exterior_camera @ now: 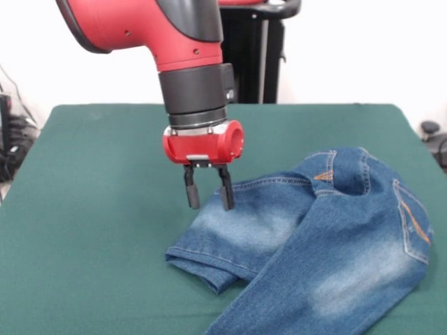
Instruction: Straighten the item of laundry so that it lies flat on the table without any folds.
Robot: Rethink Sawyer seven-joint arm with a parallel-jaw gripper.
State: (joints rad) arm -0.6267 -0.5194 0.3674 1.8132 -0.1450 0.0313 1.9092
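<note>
The green table (84,209) is bare to the left of the jeans. The red arm (174,42) comes down over the left end of the jeans. Its gripper (207,197) has two black fingers (191,188), fully open, and they hold nothing. The tips hang just above the left leg. The blue jeans (328,244) lie on the table, not flat. The left leg's hem (202,269) is folded under. The other leg lies across it. A back pocket (413,227) shows at the right end of the jeans.
</note>
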